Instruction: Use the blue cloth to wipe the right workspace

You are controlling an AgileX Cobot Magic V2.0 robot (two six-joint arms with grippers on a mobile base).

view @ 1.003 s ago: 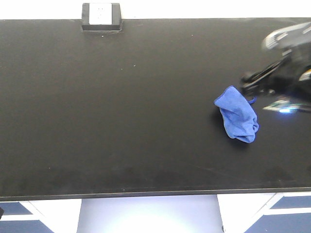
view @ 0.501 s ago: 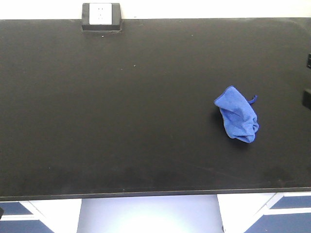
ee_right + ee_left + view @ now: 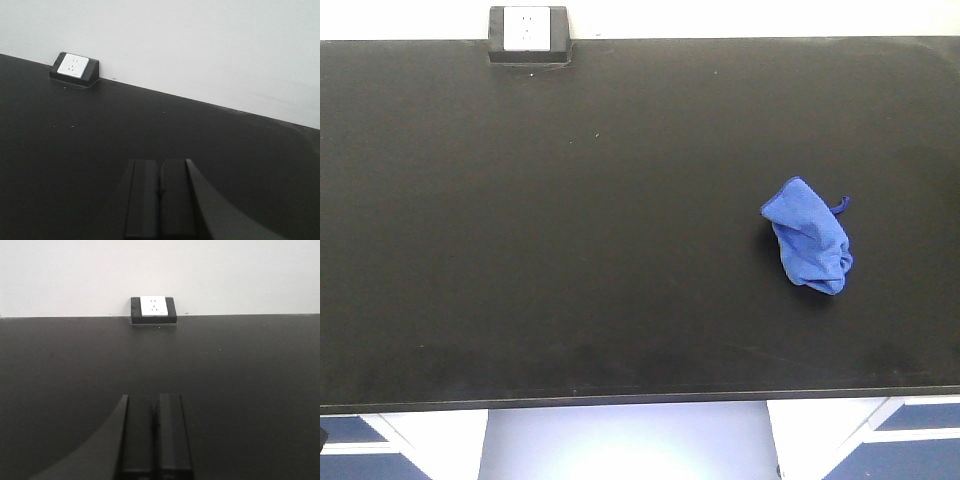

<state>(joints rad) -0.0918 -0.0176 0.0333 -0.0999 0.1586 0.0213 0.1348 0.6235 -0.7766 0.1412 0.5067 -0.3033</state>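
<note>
The cloth (image 3: 808, 236) is seen crumpled at right of the benchtop (image 3: 570, 250); both grippers (image 3: 153, 427) (image 3: 159, 192) are clenched empty.

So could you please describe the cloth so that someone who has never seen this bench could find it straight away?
Start from the wide black benchtop, which has a white socket box at its back edge. The cloth lies crumpled well to the right of the box, about midway between the back and front edges. It is bright blue, the only coloured thing on the dark surface.
</note>
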